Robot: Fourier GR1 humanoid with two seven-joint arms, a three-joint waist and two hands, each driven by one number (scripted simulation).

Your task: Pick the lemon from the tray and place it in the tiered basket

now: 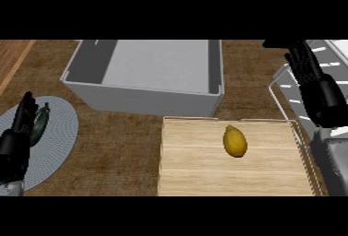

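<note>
While untouched, lemon (pixel 234 141) on tray (pixel 204 170) (centred)

no text, label, brand, number or sign can be read anywhere in this view.

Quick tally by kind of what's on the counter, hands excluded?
Fruit: 1, the lemon
Dark green vegetable: 1, on the plate, partly hidden by the left hand
Trays: 1, the wooden tray
Plates: 1, grey plate
Bins: 1, grey box
Wire baskets: 1, the tiered basket
Total: 6
</note>
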